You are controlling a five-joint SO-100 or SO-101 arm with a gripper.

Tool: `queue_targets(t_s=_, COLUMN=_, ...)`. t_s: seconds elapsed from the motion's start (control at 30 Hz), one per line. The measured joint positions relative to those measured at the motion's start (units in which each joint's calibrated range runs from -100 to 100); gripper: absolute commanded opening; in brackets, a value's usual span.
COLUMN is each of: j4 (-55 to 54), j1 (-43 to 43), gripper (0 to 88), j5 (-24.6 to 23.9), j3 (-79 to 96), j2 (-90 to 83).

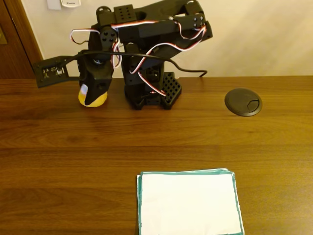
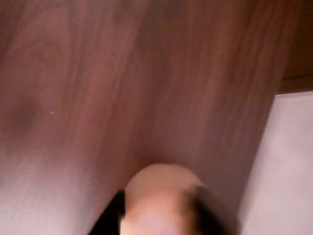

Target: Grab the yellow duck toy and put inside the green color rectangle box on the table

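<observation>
On the table [image 1: 49, 147], the duck toy [image 1: 98, 101] sits between the gripper [image 1: 93, 100] fingers at far left in the fixed view; the arm base [image 1: 151, 90] stands just right, a round disc [image 1: 243, 102] farther right, the rectangle box [image 1: 188, 203] well in front.

light: warm, soft | fixed view: sharp | wrist view: blurred, washed pink

Yellow duck toy [image 1: 94, 99] far left, green-bordered white rectangle [image 1: 189, 203] near edge
</observation>
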Motion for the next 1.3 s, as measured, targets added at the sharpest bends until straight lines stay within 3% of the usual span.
queue_targets(t_s=0.17, j4=3.61, j1=-0.72, gripper=1.0, j5=-0.93, j3=0.4, j2=-4.28)
queue_targets(t_s=0.27, j4=4.2, j1=-1.45, gripper=23.7, j5=-1.03, j3=0.1, j2=-4.91)
queue_targets(t_s=0.43, j4=8.2, j1=-10.24, gripper=29.9, j5=-3.96, j3=-12.37, j2=2.92)
queue_targets(t_s=0.57, j4=14.84, j1=-16.67, gripper=30.0, j5=-7.86, j3=-20.78, j2=3.34)
queue_targets(t_s=0.67, j4=20.2, j1=-12.6, gripper=30.0, j5=-8.11, j3=-17.22, j2=-6.58)
queue_targets(t_s=0.93, j4=19.52, j1=-23.74, gripper=28.7, j5=-16.51, j3=-9.2, j2=-14.2)
queue_targets(t_s=1.03, j4=19.42, j1=-20.39, gripper=27.6, j5=-14.99, j3=-7.72, j2=-17.02)
queue_targets(t_s=1.17, j4=11.32, j1=-14.5, gripper=27.6, j5=-7.62, j3=-1.09, j2=-19.63)
queue_targets(t_s=1.3, j4=7.81, j1=-9.88, gripper=27.6, j5=-4.69, j3=4.06, j2=-18.9)
